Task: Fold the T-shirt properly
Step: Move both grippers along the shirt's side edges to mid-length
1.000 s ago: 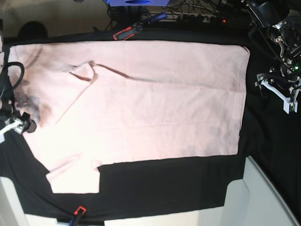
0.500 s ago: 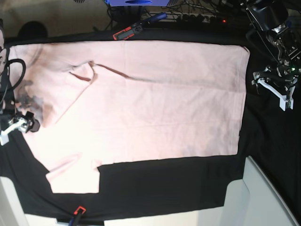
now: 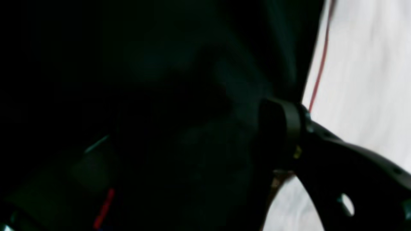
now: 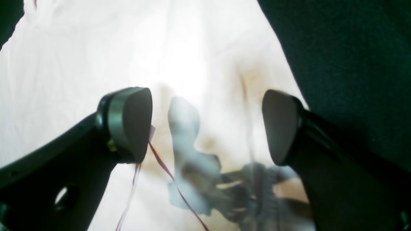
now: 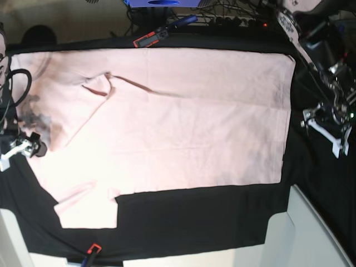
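Black cloth (image 5: 194,222) covers the table, and one pink T-shirt (image 5: 178,122) lies flat on it, plain side up, one sleeve (image 5: 89,208) sticking out at the near edge. Two claws wait at the sides — the right claw (image 4: 207,126) has its fingers wide apart over the shirt's collar end, holding nothing. The left claw (image 5: 328,130) is spread apart too, empty, beside the hem. One red tool (image 5: 149,38) lies at the far edge.

The base view looks straight down over the whole table; the right wrist view sits close above the T-shirt (image 5: 183,122), the left one mostly above the black cloth beside it.
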Robot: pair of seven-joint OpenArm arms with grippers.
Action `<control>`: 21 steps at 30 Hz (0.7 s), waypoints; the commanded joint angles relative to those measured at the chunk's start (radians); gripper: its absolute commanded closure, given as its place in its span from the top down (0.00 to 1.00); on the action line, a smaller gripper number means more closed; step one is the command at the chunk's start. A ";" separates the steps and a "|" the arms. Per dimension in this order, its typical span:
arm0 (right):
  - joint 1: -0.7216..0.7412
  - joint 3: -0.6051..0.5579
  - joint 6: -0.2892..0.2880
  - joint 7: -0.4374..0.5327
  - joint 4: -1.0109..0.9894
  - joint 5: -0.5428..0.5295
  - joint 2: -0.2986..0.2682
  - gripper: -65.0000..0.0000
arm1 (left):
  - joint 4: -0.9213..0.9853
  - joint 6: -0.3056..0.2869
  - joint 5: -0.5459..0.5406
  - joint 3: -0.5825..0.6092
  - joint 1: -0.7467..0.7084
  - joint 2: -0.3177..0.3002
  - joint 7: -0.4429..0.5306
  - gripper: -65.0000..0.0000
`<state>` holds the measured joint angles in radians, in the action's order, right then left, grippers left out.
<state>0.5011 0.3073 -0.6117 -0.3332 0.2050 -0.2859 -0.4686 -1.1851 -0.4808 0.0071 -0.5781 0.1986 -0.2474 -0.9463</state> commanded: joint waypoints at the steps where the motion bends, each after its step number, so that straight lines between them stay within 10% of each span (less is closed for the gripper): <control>1: 0.011 -0.001 0.040 -0.020 0.004 0.017 -0.008 0.78 | 0.001 -0.005 0.038 0.022 0.029 -0.013 0.008 0.79; 9: 0.011 -0.001 0.079 -0.020 0.004 0.018 -0.003 0.78 | 0.182 -0.005 0.126 0.149 0.167 0.007 0.008 0.79; 21: 0.009 -0.003 0.074 -0.020 0.004 0.018 -0.009 0.78 | 0.386 -0.011 0.100 -0.052 0.307 -0.040 0.025 0.79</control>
<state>0.5037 0.3073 -0.5594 -0.3222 0.2066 -0.2901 -0.4599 -0.7864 -0.4828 0.1192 -0.6342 0.4843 -0.2790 -0.9333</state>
